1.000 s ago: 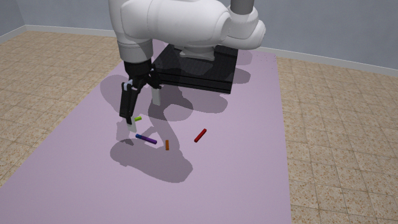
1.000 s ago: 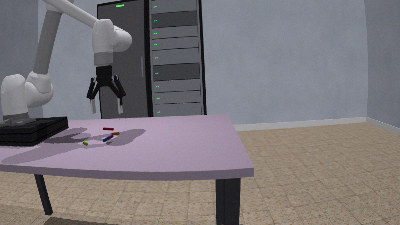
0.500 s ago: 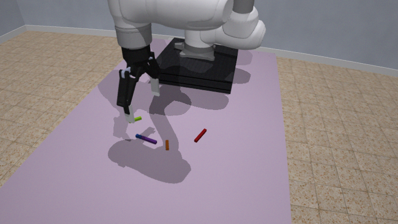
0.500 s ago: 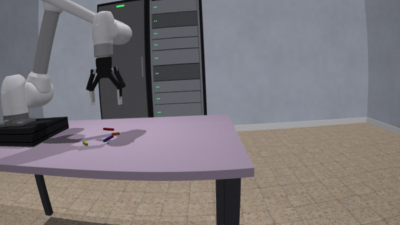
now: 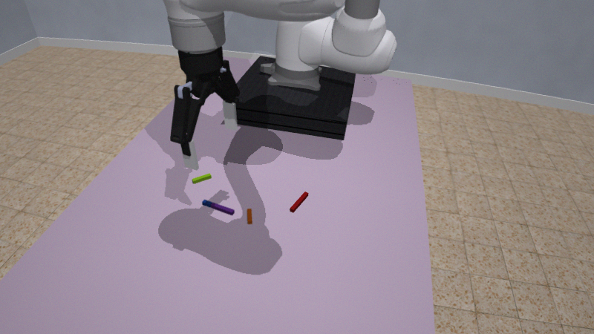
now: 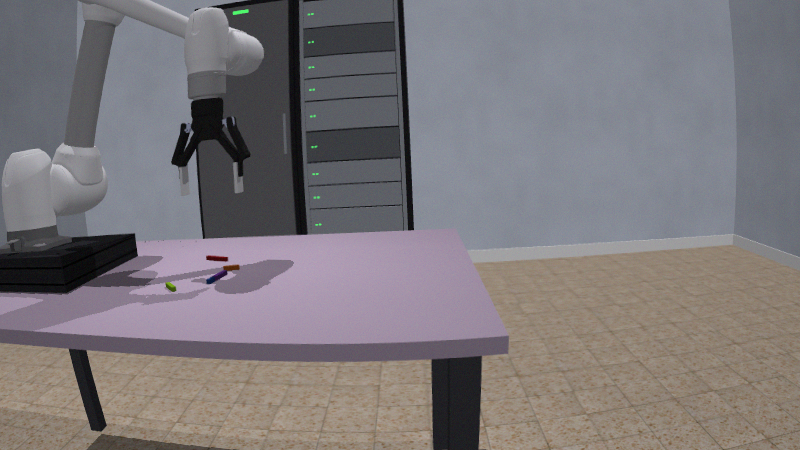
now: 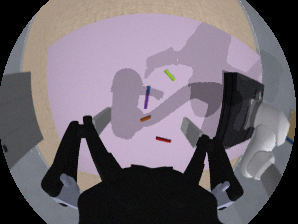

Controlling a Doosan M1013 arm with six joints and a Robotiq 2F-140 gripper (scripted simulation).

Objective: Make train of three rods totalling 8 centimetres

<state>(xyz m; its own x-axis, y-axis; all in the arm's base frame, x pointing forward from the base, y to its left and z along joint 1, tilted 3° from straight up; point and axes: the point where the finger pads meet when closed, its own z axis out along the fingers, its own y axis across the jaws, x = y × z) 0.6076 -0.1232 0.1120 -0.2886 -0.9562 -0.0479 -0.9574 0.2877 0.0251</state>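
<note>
My gripper (image 5: pixel 211 148) (image 6: pixel 212 193) (image 7: pixel 147 119) is open and empty, high above the table. A purple rod (image 5: pixel 223 208) (image 6: pixel 221 275) (image 7: pixel 146 102) lies flat. Blue (image 5: pixel 205 202) (image 6: pixel 209 280) (image 7: pixel 148 88) continues its line at one end, with no visible gap. The blue part looks like two short rods, but the seam is hard to tell. An orange rod (image 5: pixel 249 216) (image 6: pixel 231 267) (image 7: pixel 145 118) lies apart, near the purple rod's other end, turned across its line.
A lime rod (image 5: pixel 201 178) (image 6: pixel 170 286) (image 7: pixel 169 75) lies apart toward the arm's base (image 5: pixel 290 118). A red rod (image 5: pixel 298 202) (image 6: pixel 217 258) (image 7: pixel 163 139) lies farther off, beyond the orange rod. The arm's shadow falls across the table (image 5: pixel 353 269) (image 6: pixel 363 302).
</note>
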